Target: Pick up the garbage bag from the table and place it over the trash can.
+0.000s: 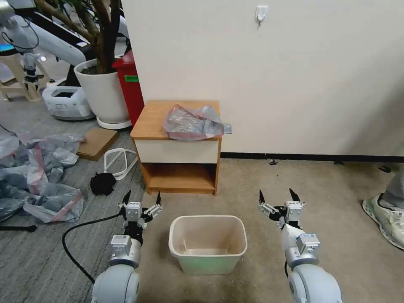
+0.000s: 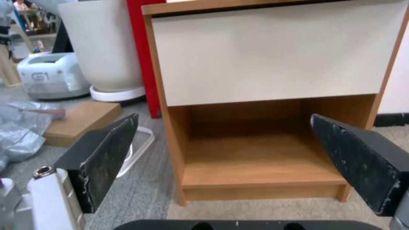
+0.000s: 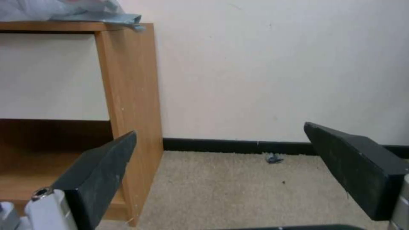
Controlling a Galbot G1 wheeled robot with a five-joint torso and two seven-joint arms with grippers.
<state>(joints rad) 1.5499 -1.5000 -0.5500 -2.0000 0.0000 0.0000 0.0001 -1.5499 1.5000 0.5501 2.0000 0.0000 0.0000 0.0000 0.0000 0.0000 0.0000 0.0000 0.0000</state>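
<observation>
A crumpled grey garbage bag with a pink band lies on top of the small wooden table, toward its right side; its edge shows at the table's corner in the right wrist view. The beige trash can stands empty on the carpet in front of the table. My left gripper hovers open, low, left of the can and facing the table's shelf. Right of the can, my right gripper is open too, nothing between its fingers.
A heap of grey and pink bags lies on the floor at the left, with a black cable, a white loop and a board. A potted plant and red bin stand behind. A person's shoe is at the right edge.
</observation>
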